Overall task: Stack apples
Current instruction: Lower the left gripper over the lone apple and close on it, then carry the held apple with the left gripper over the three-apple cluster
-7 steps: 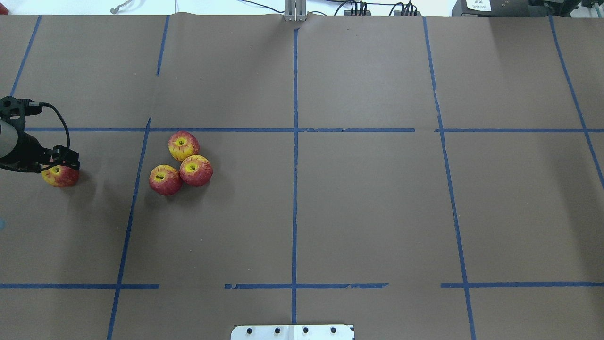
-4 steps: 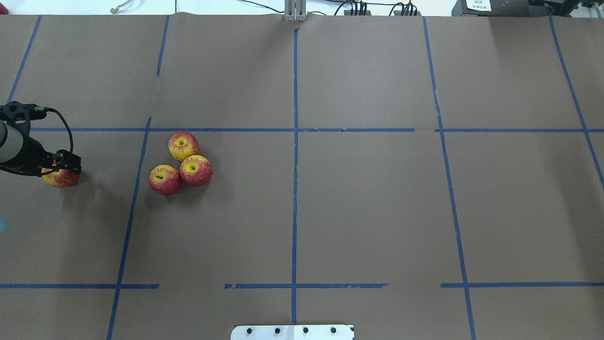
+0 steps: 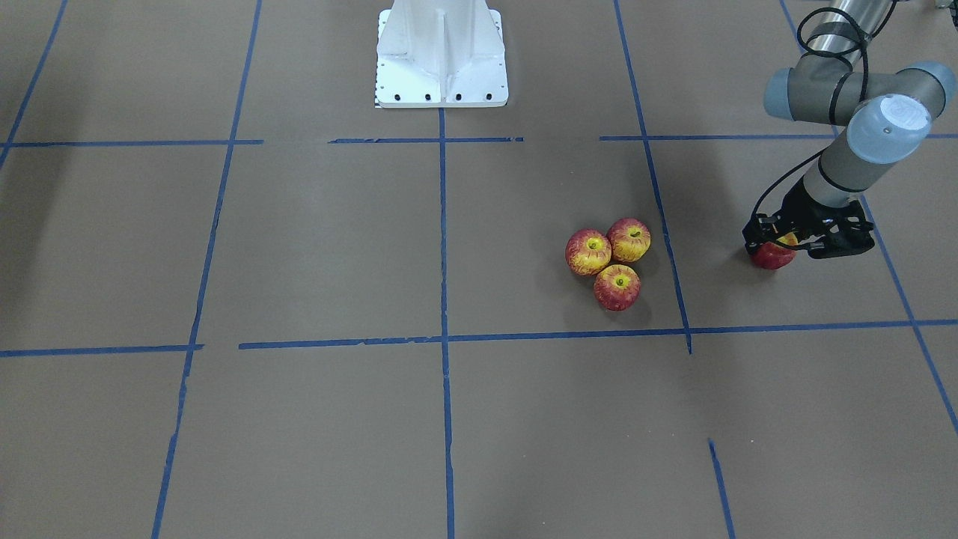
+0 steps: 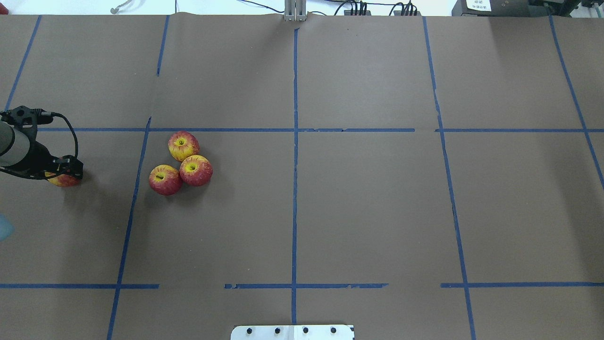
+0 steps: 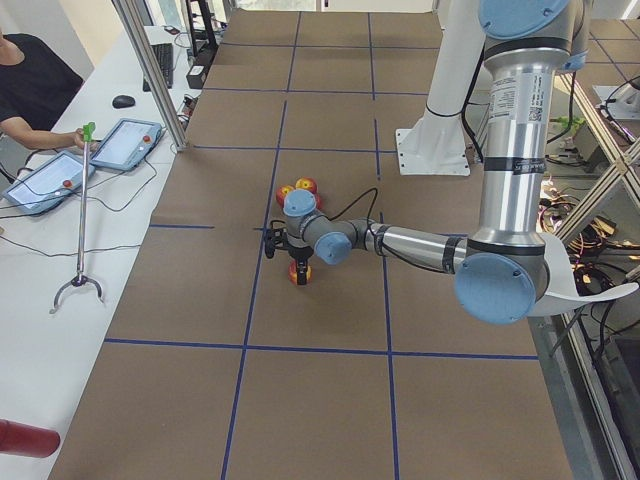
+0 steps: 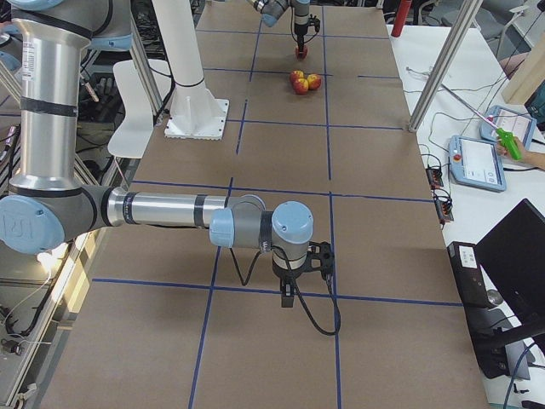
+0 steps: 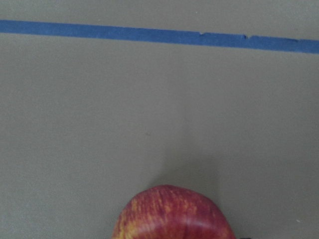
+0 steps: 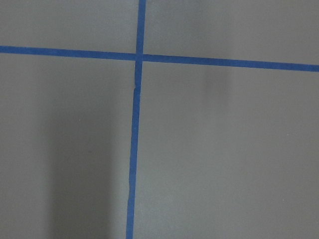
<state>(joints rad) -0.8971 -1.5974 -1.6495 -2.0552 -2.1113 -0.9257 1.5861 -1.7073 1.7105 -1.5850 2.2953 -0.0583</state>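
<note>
Apples point(image 4: 196, 170): four, small and round, with glossy red skin streaked in yellow and yellow-green stem dimples; all lie on the robot's left half of the tabletop point(image 4: 368, 212)
Cluster: three of them touch one another in a triangle, dimples facing up, just beside a lengthwise line of blue tape point(image 4: 132, 212)
Fourth apple point(image 3: 771, 258): well apart from the cluster, across that tape line toward the tabletop's left end; it sits right under the left claw, which hides most of it from the outside cameras; the left wrist camera catches its rounded top at the bottom edge, red with fine yellowish streaks
Left claw point(image 3: 778, 239): black, lowered over the fourth apple and covering its top; whether the fingers are clenched on the fruit or merely straddle it, I cannot tell
Right claw point(image 6: 288, 298): far from all the fruit, pointing down close above a crossing of tape lines; seen only from the side camera, so released or clenched, I cannot tell
Tabletop: flat, covered in matte brown paper, marked into large rectangles by the tape; some strips are broken or frayed
Base plate point(image 3: 441, 93): white painted metal, with a row of dark bolt holes along its edge
</note>
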